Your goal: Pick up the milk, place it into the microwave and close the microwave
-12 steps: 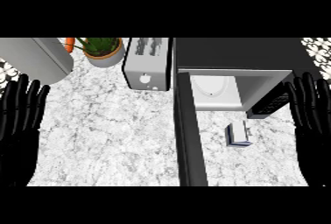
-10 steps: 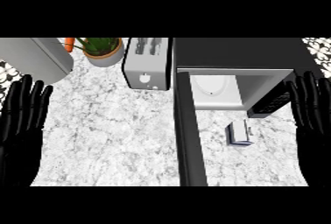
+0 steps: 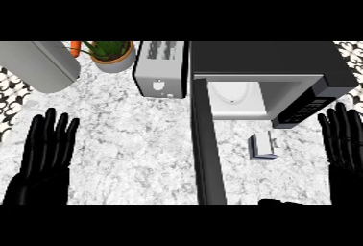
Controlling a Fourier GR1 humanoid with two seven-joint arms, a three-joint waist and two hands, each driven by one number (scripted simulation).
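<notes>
A small white and blue milk carton (image 3: pixel 264 145) stands on the marble counter, just in front of the microwave's open cavity. The black microwave (image 3: pixel 273 65) sits at the back right, with a white plate (image 3: pixel 236 93) inside. Its door (image 3: pixel 206 149) swings out toward me, seen edge-on as a long dark bar left of the milk. My right hand (image 3: pixel 345 139) is open at the right edge, fingers up, well right of the carton. My left hand (image 3: pixel 46 149) is open at the lower left, far from the milk.
A silver toaster (image 3: pixel 162 69) stands left of the microwave. A potted plant (image 3: pixel 112 53) and a carrot (image 3: pixel 74 48) are behind it at the back left, beside a large grey rounded appliance (image 3: pixel 39 65). Patterned tiles (image 3: pixel 10 91) lie beyond the counter's left edge.
Both hands have drifted down in the view, the left one also slightly inward. The milk and the microwave door have not moved.
</notes>
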